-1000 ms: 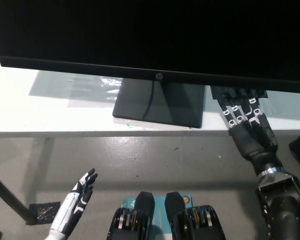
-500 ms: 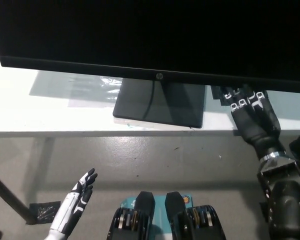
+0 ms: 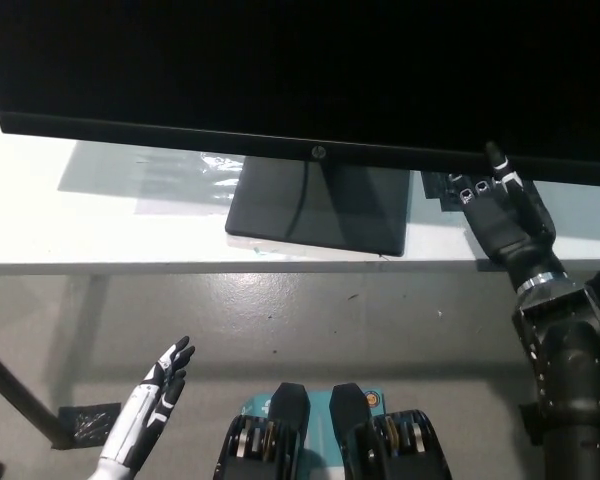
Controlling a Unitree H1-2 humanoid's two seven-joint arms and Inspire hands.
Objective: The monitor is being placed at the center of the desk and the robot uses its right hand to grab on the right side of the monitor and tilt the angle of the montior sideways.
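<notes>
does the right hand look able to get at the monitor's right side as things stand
Probably yes: the right hand is already up at the monitor's lower edge on that side, nothing visibly between them. The left hand rests low.

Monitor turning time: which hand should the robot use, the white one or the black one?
The black right hand. It is up at the monitor's lower edge on the right side, though whether it grips is unclear. The white left hand hangs open, low over the floor, below the desk.
</notes>
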